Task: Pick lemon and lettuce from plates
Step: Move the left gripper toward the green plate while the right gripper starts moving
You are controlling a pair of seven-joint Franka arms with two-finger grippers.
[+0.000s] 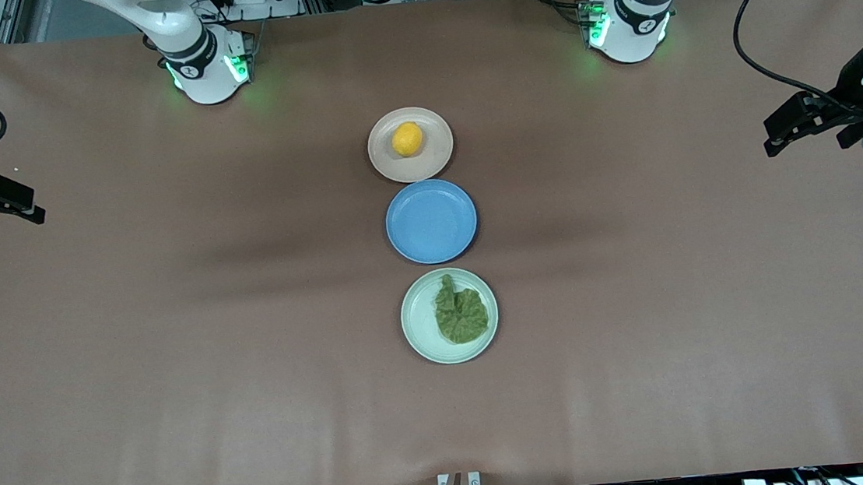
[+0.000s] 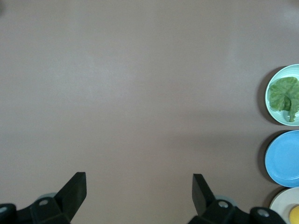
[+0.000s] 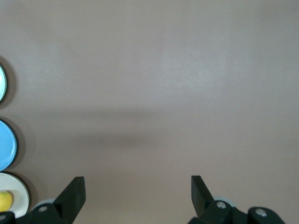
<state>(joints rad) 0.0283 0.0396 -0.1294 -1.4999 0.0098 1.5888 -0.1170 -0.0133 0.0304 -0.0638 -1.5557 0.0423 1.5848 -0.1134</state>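
Note:
A yellow lemon (image 1: 407, 138) lies on the beige plate (image 1: 436, 158), the plate farthest from the front camera. A dark green lettuce leaf (image 1: 460, 314) lies on the mint plate (image 1: 421, 328), the nearest one. The lettuce (image 2: 285, 94) and the lemon's edge (image 2: 294, 215) show in the left wrist view, and the lemon (image 3: 4, 201) shows in the right wrist view. My left gripper (image 1: 781, 135) hangs open and empty over the left arm's end of the table. My right gripper (image 1: 26, 206) hangs open and empty over the right arm's end.
A bright blue plate (image 1: 431, 221) sits bare between the beige and mint plates. The three plates form a line down the table's middle. Brown table surface (image 1: 174, 335) spreads on both sides of them.

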